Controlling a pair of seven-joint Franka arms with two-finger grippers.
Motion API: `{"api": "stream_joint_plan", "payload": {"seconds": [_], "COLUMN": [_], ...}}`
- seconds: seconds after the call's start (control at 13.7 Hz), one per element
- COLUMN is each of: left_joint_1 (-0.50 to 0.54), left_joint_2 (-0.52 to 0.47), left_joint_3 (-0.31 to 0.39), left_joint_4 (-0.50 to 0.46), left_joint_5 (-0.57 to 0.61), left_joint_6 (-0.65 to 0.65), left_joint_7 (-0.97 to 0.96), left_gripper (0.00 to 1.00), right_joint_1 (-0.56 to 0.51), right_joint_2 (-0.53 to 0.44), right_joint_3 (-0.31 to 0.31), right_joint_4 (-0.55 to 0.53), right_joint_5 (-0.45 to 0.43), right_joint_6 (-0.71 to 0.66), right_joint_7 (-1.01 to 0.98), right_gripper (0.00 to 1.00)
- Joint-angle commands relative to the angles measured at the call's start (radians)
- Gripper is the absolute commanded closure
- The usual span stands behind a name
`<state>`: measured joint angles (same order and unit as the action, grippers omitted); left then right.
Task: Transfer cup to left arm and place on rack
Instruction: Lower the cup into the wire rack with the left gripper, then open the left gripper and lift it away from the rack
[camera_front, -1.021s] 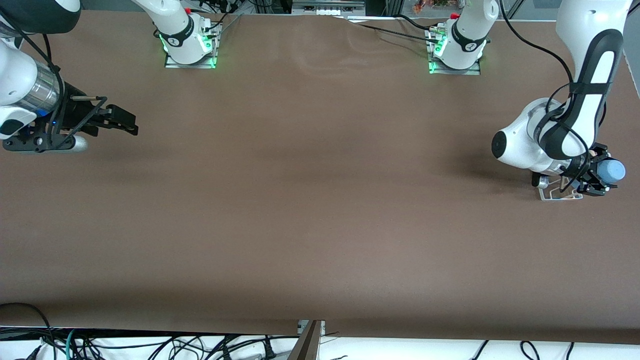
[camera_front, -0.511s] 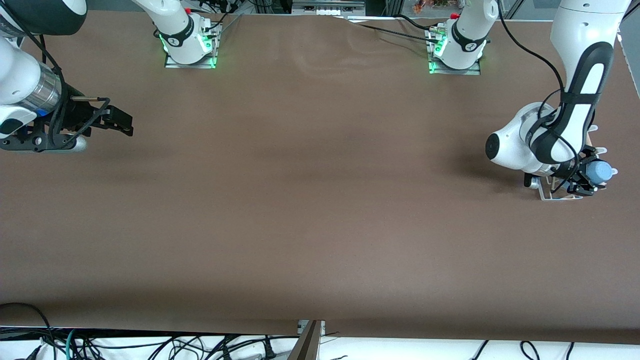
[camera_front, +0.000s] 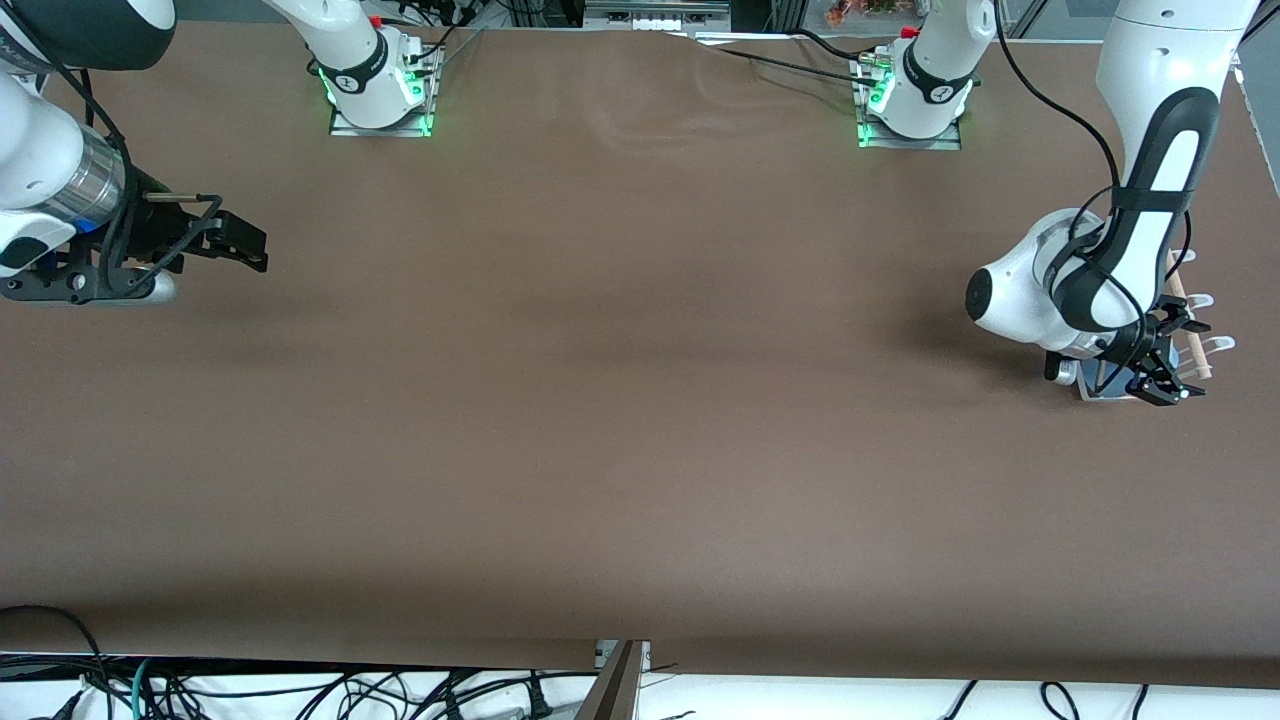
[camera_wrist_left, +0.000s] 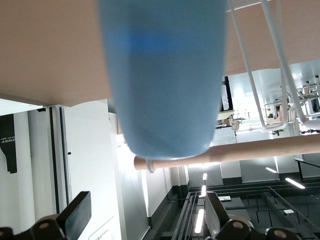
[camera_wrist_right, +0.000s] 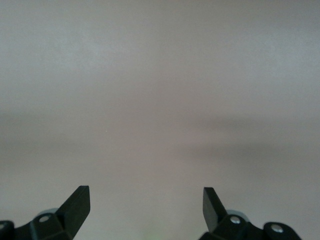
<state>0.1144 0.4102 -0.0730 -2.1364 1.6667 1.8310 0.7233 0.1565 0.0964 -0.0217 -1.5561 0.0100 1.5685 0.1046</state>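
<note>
My left gripper (camera_wrist_left: 145, 227) spread, cup (camera_wrist_left: 162, 75) on the rack (camera_wrist_left: 260, 75), contact probably released. Right gripper (camera_wrist_right: 145, 210) spread, waiting over table (camera_front: 600, 400).

Front view: even overhead light, brown table (camera_front: 600, 400) evenly lit, faint darker bands across it. Soft shadow beside the left arm (camera_front: 1100, 280), toward the table's middle. Green glow at both arm bases.

Left wrist view: cup (camera_wrist_left: 165, 75) fills the upper middle of the frame, soft-focus; bright room lights below it glare white.

Right wrist view: table (camera_wrist_right: 160, 100) washed-out, hazy, blurred throughout; faint dark bands.
</note>
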Motion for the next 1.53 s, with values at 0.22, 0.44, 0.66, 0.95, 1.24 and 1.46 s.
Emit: {"api": "stream_joint_plan", "payload": {"seconds": [0.22, 0.44, 0.66, 0.95, 1.24, 1.46], "left_joint_1": [-0.045, -0.047, -0.065, -0.068, -0.082, -0.076], "left_joint_2": [-0.043, -0.042, -0.056, -0.067, -0.09, -0.114], "left_joint_3": [-0.037, -0.126, -0.178, -0.195, -0.192, -0.183], "left_joint_4": [0.159, 0.288, 0.398, 0.574, 0.717, 0.756], "left_joint_5": [-0.245, -0.425, -0.574, -0.779, -1.042, -1.207], "left_joint_6": [-0.081, -0.177, -0.191, -0.177, -0.205, -0.277], "left_joint_7": [0.001, 0.002, -0.004, -0.004, -0.033, -0.229], "left_gripper": [0.0, 0.0, 0.0, 0.0, 0.0, 0.0], "right_joint_1": [0.017, 0.017, 0.017, 0.017, 0.017, 0.018], "right_joint_2": [-0.02, -0.02, -0.02, -0.018, -0.02, -0.02], "right_joint_3": [-0.004, -0.004, -0.004, -0.004, -0.004, -0.004], "right_joint_4": [-0.019, -0.019, -0.019, -0.019, -0.019, -0.018], "right_joint_5": [-0.013, -0.012, -0.012, -0.012, -0.013, -0.015], "right_joint_6": [0.01, 0.01, 0.013, 0.013, 0.025, 0.028], "right_joint_7": [0.003, 0.003, 0.003, 0.003, 0.001, 0.001], "right_gripper": [0.0, 0.0, 0.0, 0.0, 0.0, 0.0]}}
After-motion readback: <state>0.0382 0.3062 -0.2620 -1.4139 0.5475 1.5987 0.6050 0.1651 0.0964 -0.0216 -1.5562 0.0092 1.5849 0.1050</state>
